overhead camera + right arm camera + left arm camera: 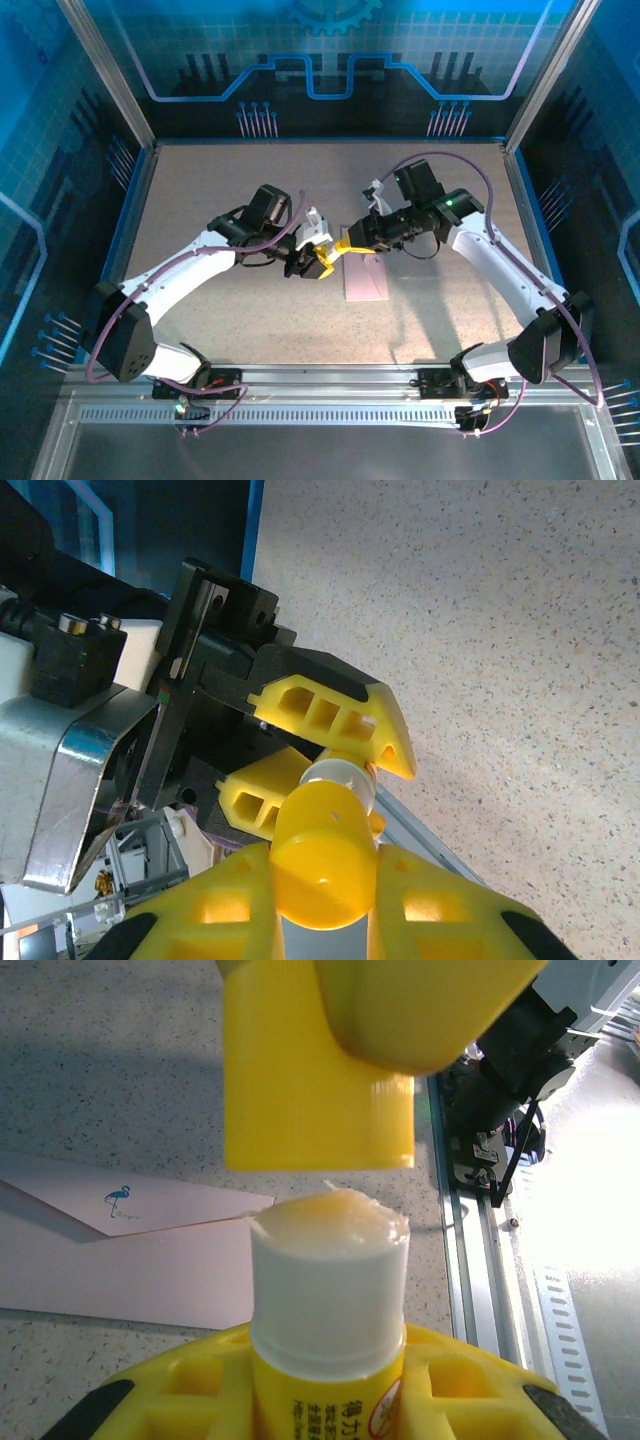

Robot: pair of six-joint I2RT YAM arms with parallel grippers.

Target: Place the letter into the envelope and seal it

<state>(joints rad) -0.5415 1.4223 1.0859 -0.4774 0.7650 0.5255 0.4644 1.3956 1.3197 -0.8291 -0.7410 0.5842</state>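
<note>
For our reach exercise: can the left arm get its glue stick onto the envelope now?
Probably yes: the glue stick is uncapped and the envelope lies bare nearby; the cap hovers close.

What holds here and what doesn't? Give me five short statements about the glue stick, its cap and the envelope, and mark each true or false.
1. The left jaws hold the glue stick. True.
2. The cap is on the glue stick. False: it is off and apart from the glue tip, gripped in the right jaws.
3. The envelope lies flat on the table. True.
4. A red heart is printed on the envelope. False: the print is a small blue flamingo.
5. Bare glue stands out past the stick's white collar. True.
</note>
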